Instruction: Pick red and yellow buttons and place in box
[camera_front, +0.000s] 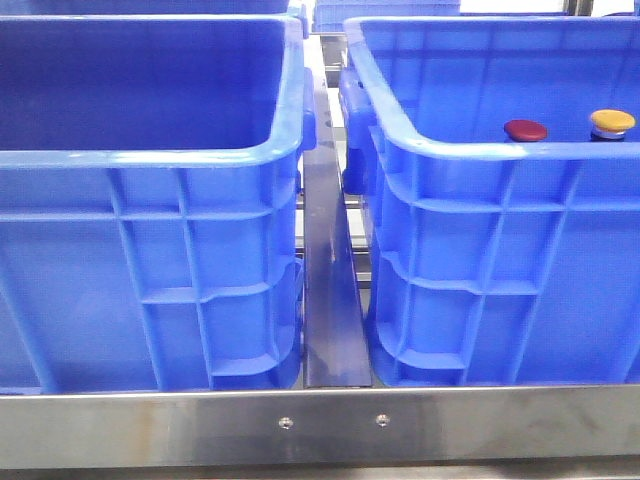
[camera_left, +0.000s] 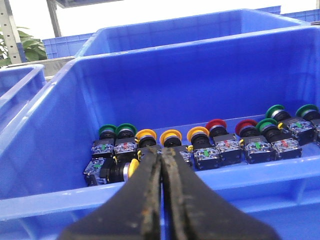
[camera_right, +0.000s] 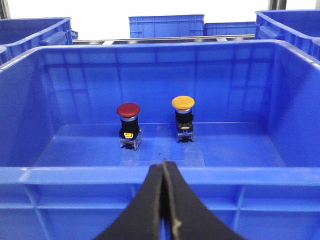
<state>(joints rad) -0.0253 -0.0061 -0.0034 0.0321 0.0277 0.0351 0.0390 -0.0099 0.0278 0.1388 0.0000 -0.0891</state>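
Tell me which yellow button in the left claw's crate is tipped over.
The yellow button in front of the row at the crate's near left lies on its side; the other three yellow buttons stand upright.

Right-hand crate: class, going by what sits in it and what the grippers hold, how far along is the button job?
Looks done: a red button and a yellow button stand upright, apart, on the floor of the right crate. In hand: nothing; the left gripper and right gripper are both shut and empty, outside the crates. Left: possibly nothing, though many buttons remain in the supply crate, so whether more pairs are wanted cannot be told.
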